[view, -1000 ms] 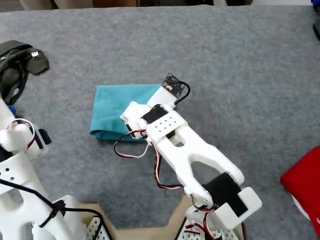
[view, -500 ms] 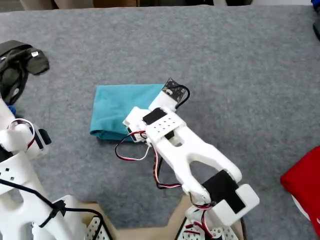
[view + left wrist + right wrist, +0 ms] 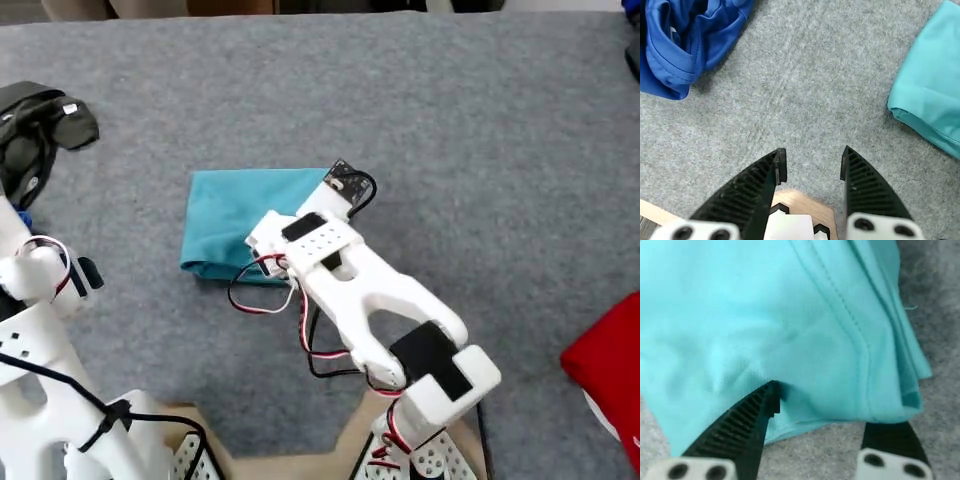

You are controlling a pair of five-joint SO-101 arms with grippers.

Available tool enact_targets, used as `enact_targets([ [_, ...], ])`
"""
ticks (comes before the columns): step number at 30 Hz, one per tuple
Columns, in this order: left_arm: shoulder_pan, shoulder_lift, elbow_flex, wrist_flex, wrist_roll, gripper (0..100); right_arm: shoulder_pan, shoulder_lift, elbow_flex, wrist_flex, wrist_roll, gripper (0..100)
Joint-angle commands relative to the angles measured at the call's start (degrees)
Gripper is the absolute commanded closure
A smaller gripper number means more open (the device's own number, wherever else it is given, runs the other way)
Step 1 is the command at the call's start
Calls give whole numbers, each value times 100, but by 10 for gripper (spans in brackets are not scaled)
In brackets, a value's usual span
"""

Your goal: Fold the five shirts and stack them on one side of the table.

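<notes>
Right tool [image 3: 825, 410] spread over one teal shirt [image 3: 765, 315]; left tool [image 3: 813, 155] spread near one blue shirt [image 3: 685, 30].

Right arm [image 3: 370, 295] elbow swung left, wrist sank slightly (over teal shirt [image 3: 225, 215]).

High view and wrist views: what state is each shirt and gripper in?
teal shirt: folded, lying flat.
red shirt: cut off by the frame, fold unclear.
dark garment: crumpled, unfolded.
blue shirt: crumpled, unfolded.
left gripper: open, over bare grey mat.
right gripper: open, at the teal shirt's edge.
</notes>
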Motion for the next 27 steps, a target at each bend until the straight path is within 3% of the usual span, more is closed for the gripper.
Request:
enact_targets([
  [1,-26,171,-26,53,-18,808,321,382,-75,70,18,757],
  [7,-62,884,-70,53,0,808,558,356,-92,484,615,963],
  [19,-70,1068,-1055,53,0,808,1051,286,-189,580,888,994],
  [27,-62,1068,-1073,53,-9,808,2044,-593,-919,1169,1802,994],
])
